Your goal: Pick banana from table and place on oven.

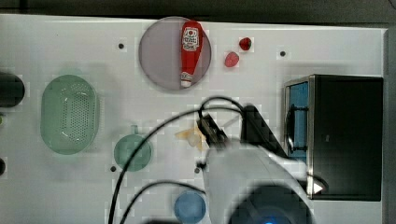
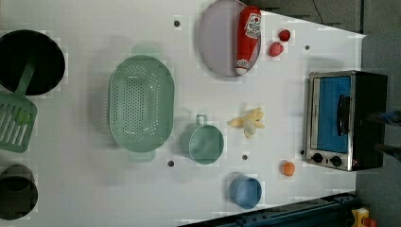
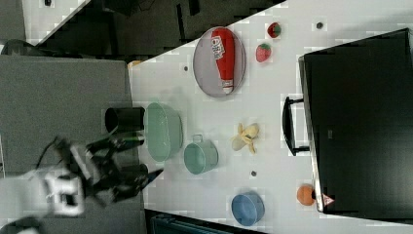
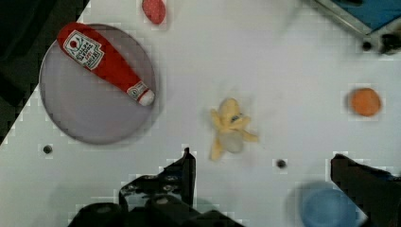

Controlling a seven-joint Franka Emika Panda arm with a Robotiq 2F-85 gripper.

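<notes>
The banana (image 2: 248,124) lies on the white table (image 2: 71,189) between the green cup and the oven, its peel strips splayed and its end whitish. In the top view my arm partly covers the banana (image 1: 189,136), with my gripper (image 1: 212,133) above it. My gripper (image 4: 267,165) is open in the wrist view, its two dark fingers wide apart with nothing between them and the banana (image 4: 230,127) just beyond the fingertips. The oven (image 2: 345,118) stands at the left view's right, with a black top (image 1: 348,135), a blue glass door and a black handle.
A red ketchup bottle (image 2: 248,40) lies on a grey plate (image 2: 215,38), with two red strawberries (image 2: 279,42) nearby. A green colander (image 2: 140,105), green cup (image 2: 202,143), blue cup (image 2: 246,190) and orange fruit (image 2: 287,168) surround the banana. Black pots and a green spatula (image 2: 16,120) sit at the left view's left.
</notes>
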